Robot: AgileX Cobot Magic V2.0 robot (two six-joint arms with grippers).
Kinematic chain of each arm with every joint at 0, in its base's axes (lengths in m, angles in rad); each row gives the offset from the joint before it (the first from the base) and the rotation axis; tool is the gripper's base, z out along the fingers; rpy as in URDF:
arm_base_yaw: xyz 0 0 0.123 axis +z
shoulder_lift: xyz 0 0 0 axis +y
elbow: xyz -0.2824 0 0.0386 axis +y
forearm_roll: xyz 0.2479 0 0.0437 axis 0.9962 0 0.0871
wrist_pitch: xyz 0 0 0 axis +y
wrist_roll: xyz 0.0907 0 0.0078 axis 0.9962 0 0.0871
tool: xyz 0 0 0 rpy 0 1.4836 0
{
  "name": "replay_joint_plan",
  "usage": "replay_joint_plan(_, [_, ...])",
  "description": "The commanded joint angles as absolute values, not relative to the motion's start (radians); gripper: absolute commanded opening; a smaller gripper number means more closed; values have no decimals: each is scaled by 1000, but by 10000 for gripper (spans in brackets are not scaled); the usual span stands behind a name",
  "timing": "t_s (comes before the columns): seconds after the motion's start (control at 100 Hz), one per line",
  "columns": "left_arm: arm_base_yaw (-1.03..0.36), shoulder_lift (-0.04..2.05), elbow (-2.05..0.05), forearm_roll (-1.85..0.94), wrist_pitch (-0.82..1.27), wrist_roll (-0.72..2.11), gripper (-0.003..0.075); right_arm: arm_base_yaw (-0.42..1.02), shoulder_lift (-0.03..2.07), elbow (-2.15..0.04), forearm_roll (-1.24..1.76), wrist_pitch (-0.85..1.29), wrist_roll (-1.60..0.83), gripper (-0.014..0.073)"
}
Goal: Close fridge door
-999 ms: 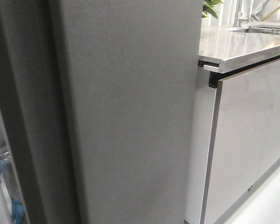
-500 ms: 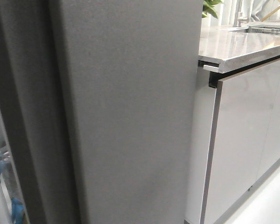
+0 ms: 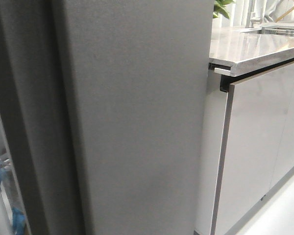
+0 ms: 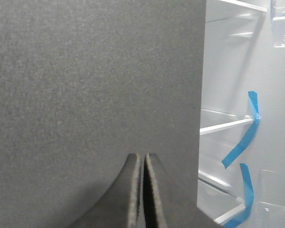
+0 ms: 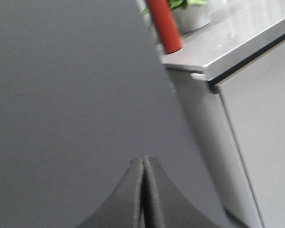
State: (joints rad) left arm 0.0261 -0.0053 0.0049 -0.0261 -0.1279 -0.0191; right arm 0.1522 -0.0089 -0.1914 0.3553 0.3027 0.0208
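Close up: matte dark-grey fridge door [image 3: 132, 122] fills the front view, left of the glossy light-grey cabinet door [image 3: 255, 142].
Surface finely grained, flat, handle-less. Left gripper [image 4: 143, 190] and right gripper [image 5: 143, 190] both have their jaws pressed together, empty, facing the panel. White shelves [image 4: 228, 126] with blue tape [image 4: 242, 142] show past its edge.

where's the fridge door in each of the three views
Front: the fridge door fills the left and middle, with the counter to its right.
Left wrist: it covers most of the picture, behind the shut left pincer; white shelves show past its edge.
Right wrist: it fills the side behind the shut right pincer.
Shared landmark: the counter, in the front and right wrist views.
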Motion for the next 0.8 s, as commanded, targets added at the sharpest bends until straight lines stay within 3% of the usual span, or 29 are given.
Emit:
replay_joint_plan(0.0, [25,-16,40,-30,-200,-23,-20,145,-21,-349,332,376,11,-44])
replay_joint_plan(0.15, [25,-16,40,-30,-200,-23,-20,145,63,-570,325,536,-39,-44])
replay_joint_plan(0.36, [25,-16,40,-30,-200,-23,-20,154,261,-821,337,587,-53,-44])
replay_joint_plan(0.789, [25,-16,40,-30,-200,-23,-20,402,683,-1208,374,608,-170,-44])
